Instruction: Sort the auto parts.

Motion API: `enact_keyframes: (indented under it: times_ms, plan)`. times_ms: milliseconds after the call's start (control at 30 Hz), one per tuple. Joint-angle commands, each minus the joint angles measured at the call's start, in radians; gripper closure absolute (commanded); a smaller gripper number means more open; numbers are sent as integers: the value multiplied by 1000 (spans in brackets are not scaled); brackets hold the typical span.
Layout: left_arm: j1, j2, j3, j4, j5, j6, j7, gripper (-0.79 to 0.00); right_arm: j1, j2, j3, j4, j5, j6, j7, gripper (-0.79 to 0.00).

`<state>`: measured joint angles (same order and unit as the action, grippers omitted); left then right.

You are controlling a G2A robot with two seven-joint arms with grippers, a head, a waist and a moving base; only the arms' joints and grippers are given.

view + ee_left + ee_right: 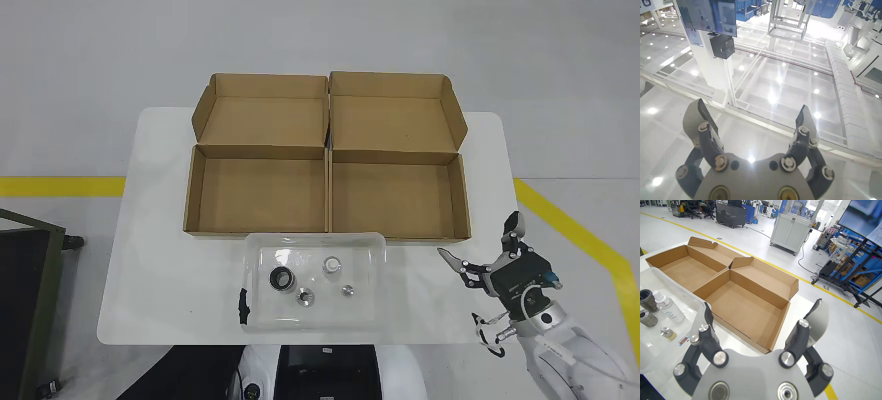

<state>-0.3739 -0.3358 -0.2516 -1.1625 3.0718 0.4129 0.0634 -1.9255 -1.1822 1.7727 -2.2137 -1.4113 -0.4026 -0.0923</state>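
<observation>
A clear plastic tray (262, 244) at the table's front holds a black linear bearing (283, 278), a small white bottle (332, 265), a steel cylinder (304, 295) and a small metal fitting (348, 291). The right wrist view shows the same bearing (646, 300), bottle (668, 310), cylinder (648, 318) and fitting (668, 333). My right gripper (482, 242) (762, 303) is open and holds nothing. It hovers at the table's front right, beside the right box's corner. My left gripper (752, 103) is open, holds nothing and points slightly upward.
Two open cardboard boxes, left (256, 195) and right (392, 198), sit side by side behind the tray with their lids folded back. Both have bare floors (687, 270) (745, 306). A small black object (242, 305) sits at the tray's left edge. The white table (150, 270) ends just right of my right gripper.
</observation>
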Motion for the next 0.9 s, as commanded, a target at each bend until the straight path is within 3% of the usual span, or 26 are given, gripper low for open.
enact_keyframes:
  times_ms: [0,133,367,700,867]
  plan:
    - [0,0,0,0,0,0,0,-784,0,0,0,0,0,0,0,-784]
    - [0,0,0,0,0,0,0,-785,2,0,-7,1,4,-7,3,-785]
    - [0,0,0,0,0,0,0,-785,79,10,-102,-17,-77,-140,64,-785]
    - [0,0,0,0,0,0,0,-785,239,19,-292,36,-52,-352,319,-785]
    - [0,0,0,0,0,0,0,-785,308,20,-385,37,-53,-404,398,-785]
